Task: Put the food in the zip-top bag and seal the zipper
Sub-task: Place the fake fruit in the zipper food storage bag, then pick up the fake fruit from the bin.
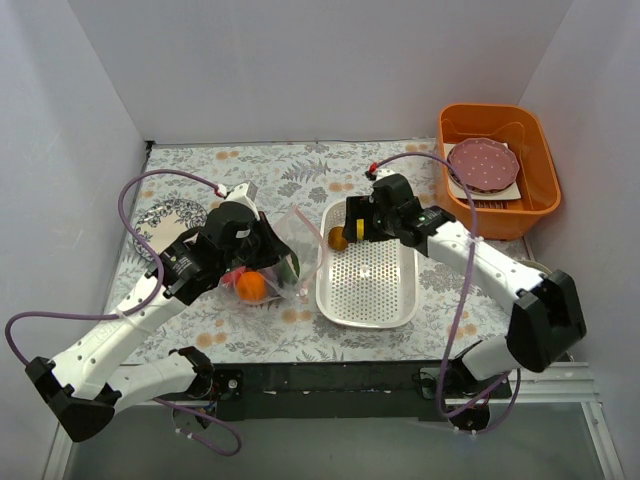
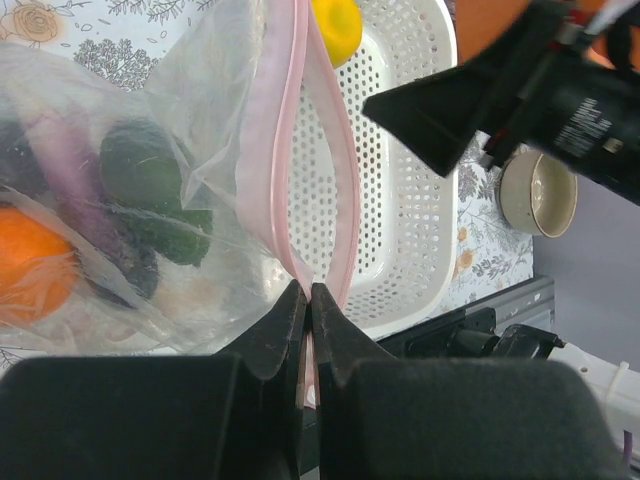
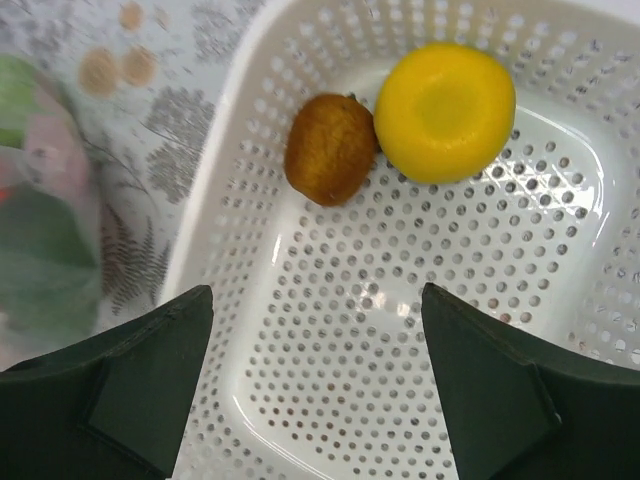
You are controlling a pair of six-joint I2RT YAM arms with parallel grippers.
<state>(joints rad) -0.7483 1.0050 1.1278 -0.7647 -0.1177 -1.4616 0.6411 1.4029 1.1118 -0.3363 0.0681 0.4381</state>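
The clear zip-top bag [image 1: 290, 240] lies left of the white basket [image 1: 366, 321]. My left gripper [image 1: 268, 262] is shut on the pink zipper [image 2: 290, 120] at the near end of the bag's mouth [image 2: 308, 292]; the rest of the mouth gapes open. Inside the bag I see an orange ball [image 2: 35, 265], the dark-green avocado [image 2: 140, 170] and the purple eggplant [image 2: 70, 165]. My right gripper [image 3: 315, 295] is open and empty above the basket [image 3: 215, 200]. The brown kiwi [image 3: 330, 148] and the yellow lemon [image 3: 445, 112] lie side by side in the basket's far corner.
An orange bin [image 1: 540, 200] with a pink dotted plate [image 1: 484, 165] stands at the back right. A patterned plate [image 1: 172, 213] lies behind my left arm. A beige bowl [image 2: 540, 190] sits right of the basket.
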